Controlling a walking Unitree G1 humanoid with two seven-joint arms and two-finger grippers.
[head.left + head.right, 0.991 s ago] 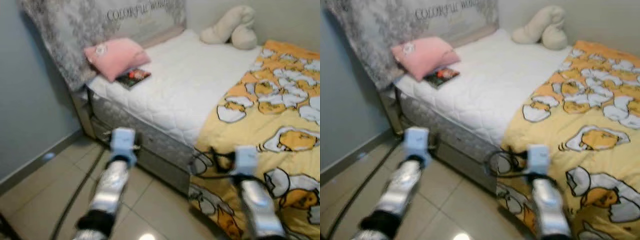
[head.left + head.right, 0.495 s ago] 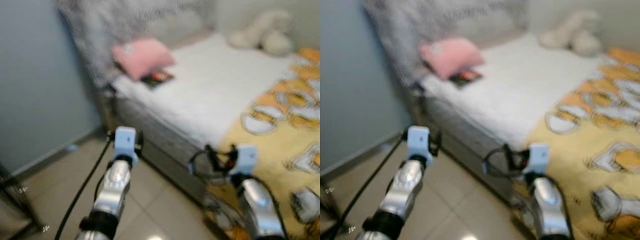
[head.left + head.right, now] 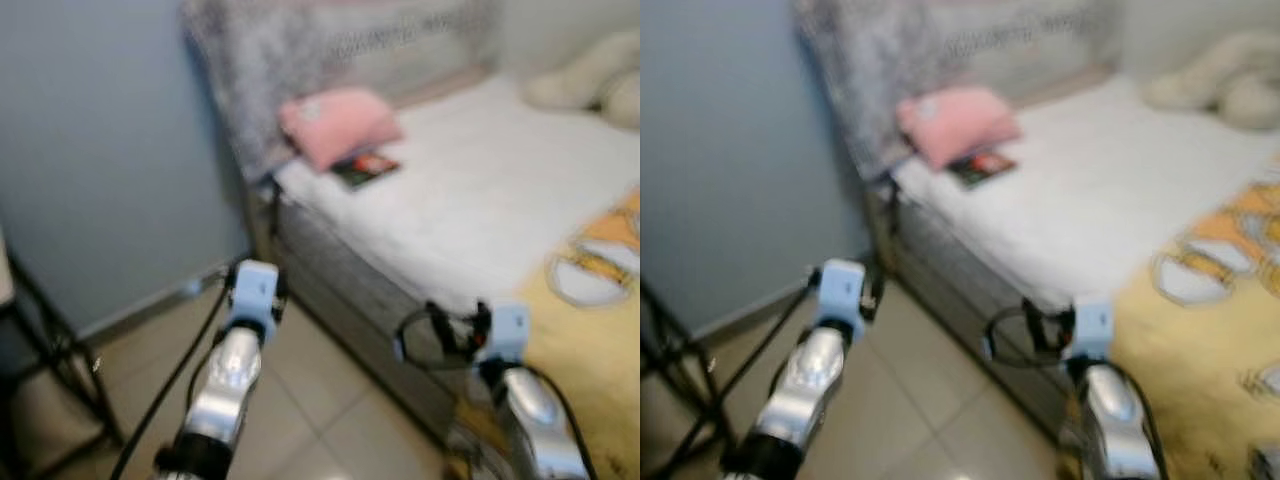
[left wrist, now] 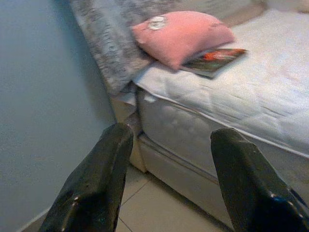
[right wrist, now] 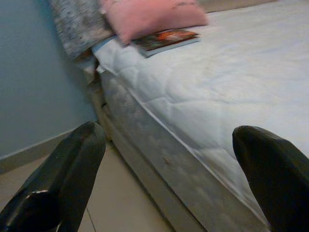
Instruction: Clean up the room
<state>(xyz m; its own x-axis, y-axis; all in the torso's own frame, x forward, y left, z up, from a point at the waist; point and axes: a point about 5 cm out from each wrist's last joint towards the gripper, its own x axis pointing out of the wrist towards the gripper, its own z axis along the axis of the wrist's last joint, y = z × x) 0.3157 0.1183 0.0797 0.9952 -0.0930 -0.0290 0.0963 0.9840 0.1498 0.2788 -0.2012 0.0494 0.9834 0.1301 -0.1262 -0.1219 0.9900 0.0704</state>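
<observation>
While I hold both arms out low w/ nothing gripped, left pincer (image 4: 166, 181) and right pincer (image 5: 169, 179) gape wide. Pink pillow (image 3: 340, 125) sits upper centre of frame on the bed (image 3: 480, 190), overlapping a book (image 3: 364, 168) beside it.

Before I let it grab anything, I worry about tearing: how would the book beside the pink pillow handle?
The book looks thin and flat, so probably light and floppy. Its cover seems glossy, perhaps slippery. One edge sits under the pink pillow, which may drag.
</observation>
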